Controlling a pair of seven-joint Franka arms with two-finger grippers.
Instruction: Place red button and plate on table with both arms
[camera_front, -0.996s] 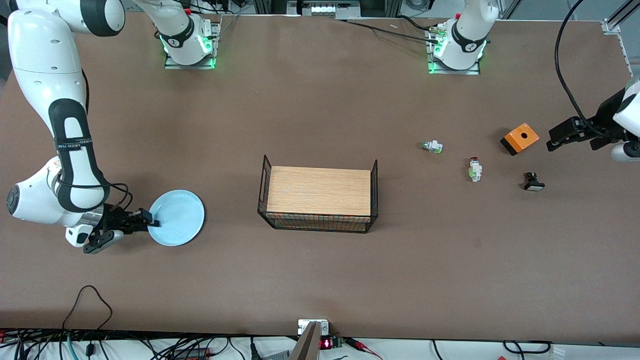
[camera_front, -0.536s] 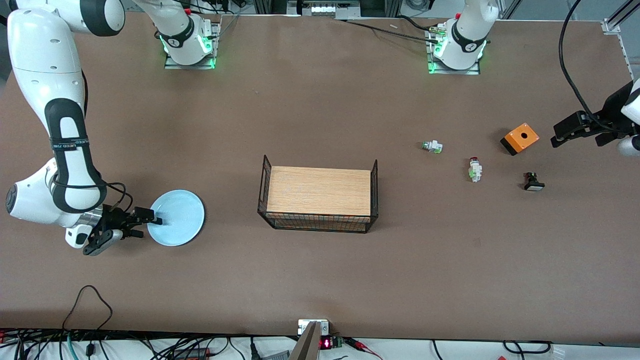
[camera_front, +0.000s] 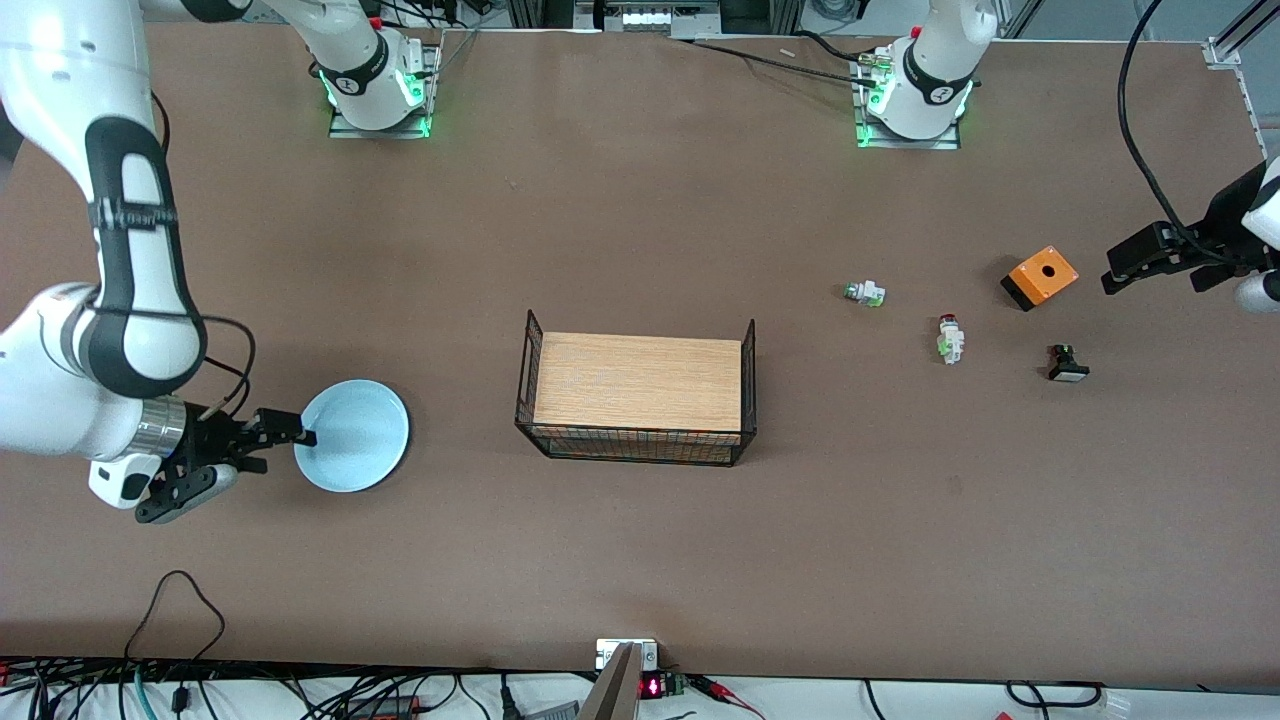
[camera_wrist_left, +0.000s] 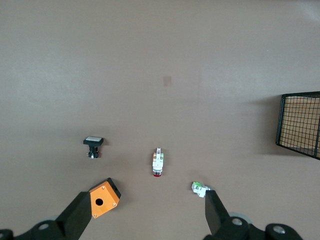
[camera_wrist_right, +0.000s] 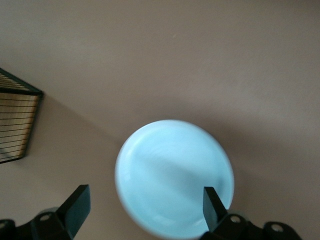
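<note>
The plate (camera_front: 352, 435) lies flat on the tabletop (camera_front: 640, 540), toward the right arm's end. The right hand (camera_front: 285, 428) has let go and lifted, fingers spread. The button (camera_front: 949, 338) sits beside the orange box (camera_front: 1040, 277); the left hand (camera_front: 1115, 277), spread, has withdrawn. Both look placed.

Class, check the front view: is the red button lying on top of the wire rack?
No, the red button lies on the table, toward the left arm's end, apart from the wire rack.
</note>
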